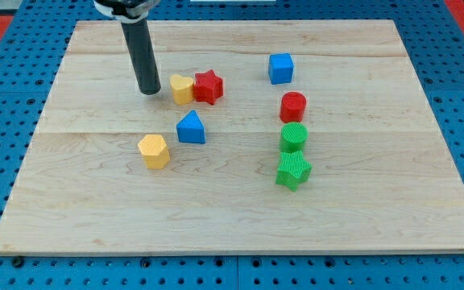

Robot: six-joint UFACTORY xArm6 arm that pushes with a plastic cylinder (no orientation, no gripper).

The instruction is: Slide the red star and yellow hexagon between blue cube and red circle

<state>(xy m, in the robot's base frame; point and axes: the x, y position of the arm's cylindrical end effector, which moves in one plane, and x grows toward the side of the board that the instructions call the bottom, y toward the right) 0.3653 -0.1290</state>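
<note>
our tip [148, 90] upper left on the desk [240, 217], just left of yellow heart [182, 89] touching red star [209, 86], yellow hexagon [154, 151] lower left, blue cube [280, 68] above red circle [293, 106] upper right, no jaws here so can't tell

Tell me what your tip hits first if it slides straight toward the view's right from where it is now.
My tip sits just left of the yellow heart-like block, so it would meet that first. The red star touches that block's far side and would likely get pushed along with it toward the gap between the blue cube and red circle.
</note>
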